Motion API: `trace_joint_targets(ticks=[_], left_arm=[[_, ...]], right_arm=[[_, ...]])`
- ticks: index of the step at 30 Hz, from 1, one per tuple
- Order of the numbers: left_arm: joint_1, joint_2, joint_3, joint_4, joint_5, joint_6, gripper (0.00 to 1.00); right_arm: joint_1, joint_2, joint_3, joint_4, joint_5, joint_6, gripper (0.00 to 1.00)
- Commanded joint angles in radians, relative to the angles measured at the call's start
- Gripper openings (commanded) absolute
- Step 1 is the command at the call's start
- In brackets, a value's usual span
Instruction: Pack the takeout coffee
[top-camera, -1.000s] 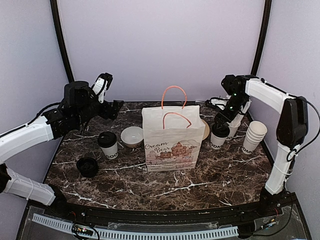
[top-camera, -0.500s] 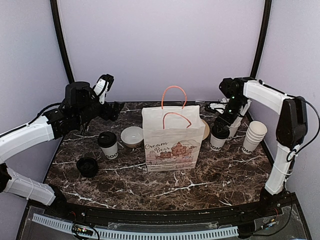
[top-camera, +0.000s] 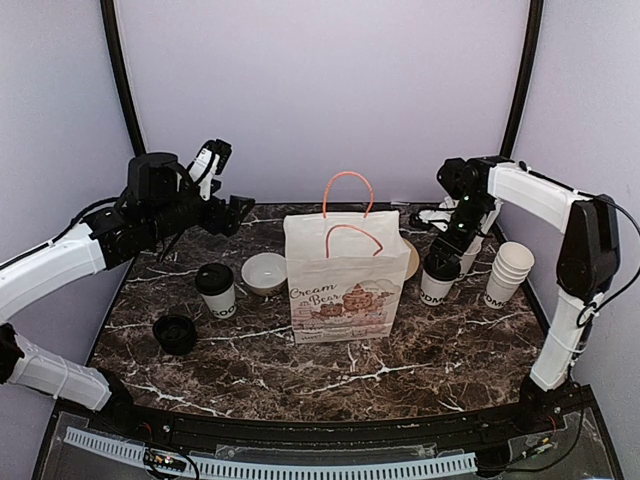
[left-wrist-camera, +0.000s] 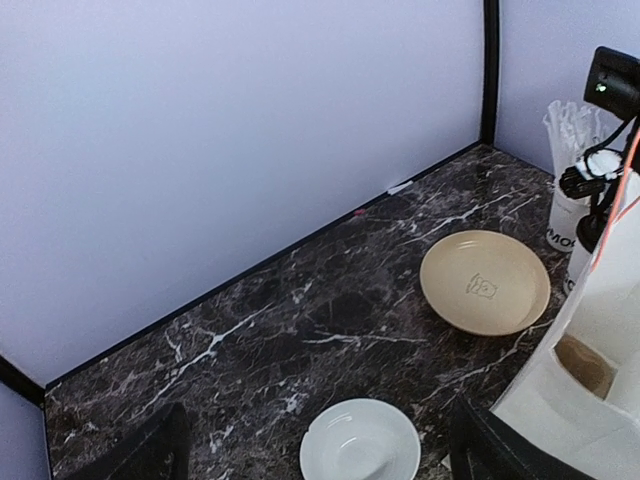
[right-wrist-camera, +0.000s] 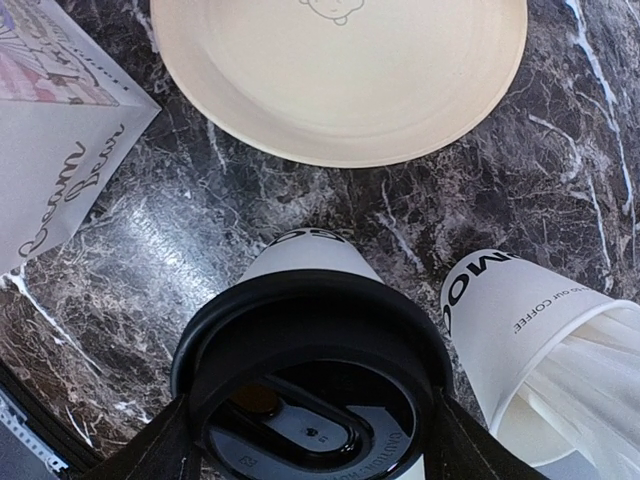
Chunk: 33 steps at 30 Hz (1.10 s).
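1. since the paper bag (top-camera: 345, 285) stands upright and open-topped in the middle of the surface (top-camera: 400, 370), both coffees can go in from above; neither is inside yet.
2. one lidded cup (right-wrist-camera: 310, 400) stands just right of the bag, close beside the cup of sticks (right-wrist-camera: 530, 330).
3. right end effector (right-wrist-camera: 310, 440) sits over that cup, a finger on either side of the black lid; i cannot tell whether they press it.
4. coming from above probably avoids knocking the sticks cup.
5. the other lidded cup (top-camera: 215, 290) stands left of the bag, near the white bowl (top-camera: 264, 272), untouched.
6. left end effector (top-camera: 228, 180) hovers high at the back left, spread wide and empty, likely kept out of the way.
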<state>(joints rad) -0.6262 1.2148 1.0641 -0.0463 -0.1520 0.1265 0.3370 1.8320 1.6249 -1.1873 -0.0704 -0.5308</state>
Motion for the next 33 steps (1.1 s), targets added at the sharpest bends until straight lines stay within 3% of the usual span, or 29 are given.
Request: trace_joint_targets(ticks=[1,11,16,23,28,30,33], left_arm=[[0.003,-0.005,0.105,-0.017,0.222,-0.021,0.90],[-0.017,0.203,0.355,0.003,0.667,-0.078,0.81],[-0.075,0.332,0.489,-0.031,0.684,-0.019,0.82],[-0.123,0.541,0.733,-0.190,0.565,0.057,0.79],[-0.124,0.586,0.768,-0.201,0.516,0.064,0.52],[-0.124,0.587,0.773,-0.202,0.548,0.063,0.37],[-0.127,0.581,0.778,-0.219,0.594,0.056,0.07]], right_arm=[[0.008,-0.092,0.038,-0.039,-0.067,-0.007,0.70],[0.003,-0.321,0.156,-0.065,-0.314,-0.023,0.64],[-0.003,-0.376,0.279,-0.053,-0.363,-0.025,0.64],[-0.003,-0.418,0.353,-0.023,-0.452,-0.046,0.65],[0.011,-0.468,0.364,-0.013,-0.565,-0.068,0.66],[0.030,-0.479,0.344,-0.013,-0.596,-0.070,0.65],[0.083,-0.487,0.326,-0.019,-0.598,-0.072,0.65]])
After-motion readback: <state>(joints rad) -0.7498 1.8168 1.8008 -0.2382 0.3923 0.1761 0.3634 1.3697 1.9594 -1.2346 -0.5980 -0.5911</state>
